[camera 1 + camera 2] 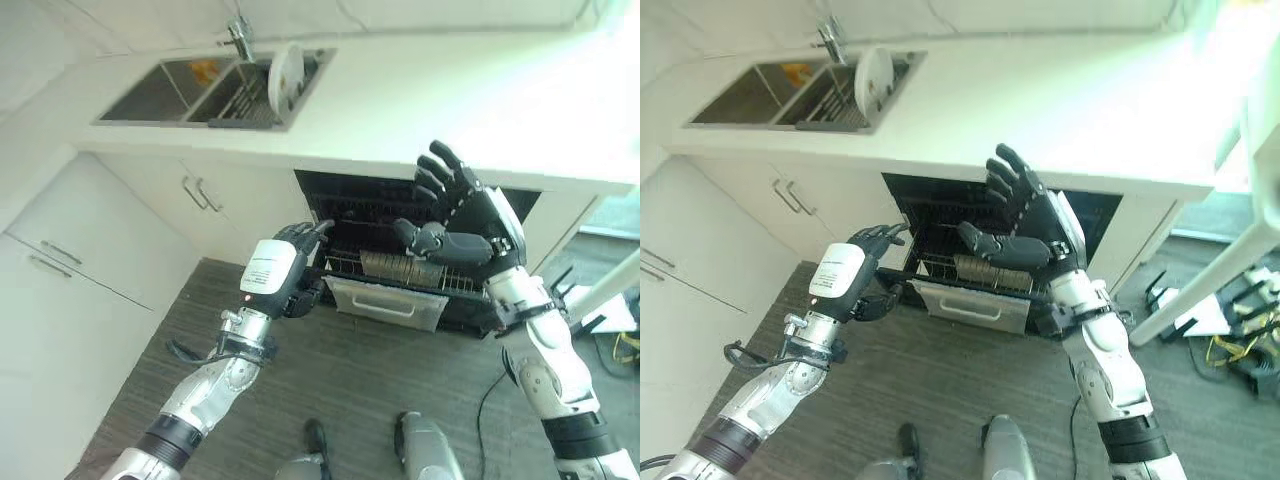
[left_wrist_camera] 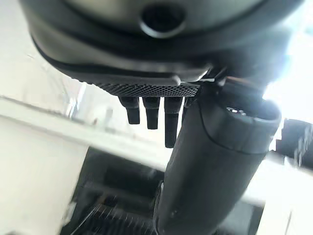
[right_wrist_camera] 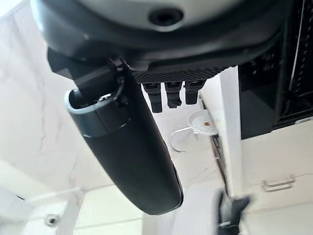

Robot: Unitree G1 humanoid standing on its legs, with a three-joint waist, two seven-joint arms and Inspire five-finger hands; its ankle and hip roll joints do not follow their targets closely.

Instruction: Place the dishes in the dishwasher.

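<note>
A white plate point(image 1: 285, 75) stands on edge in the rack of the sink point(image 1: 150, 95) at the counter's far left; it is also seen as plate point(image 3: 201, 121) beside the faucet. Under the counter the dishwasher point(image 1: 340, 200) is open, with its lower rack point(image 1: 400, 268) pulled out above a grey front panel point(image 1: 385, 300). My left hand point(image 1: 285, 270) hovers at the opening's left edge, fingers relaxed, holding nothing. Above the rack's right part my right hand point(image 1: 480, 225) is raised with fingers spread and thumb out, also empty.
White cabinets with bar handles point(image 1: 200, 192) run left of the dishwasher. The white countertop point(image 1: 450, 110) stretches above it. A white slanted post point(image 1: 610, 290) and loose items stand on the floor at the right. Dark wood floor point(image 1: 340, 380) lies in front.
</note>
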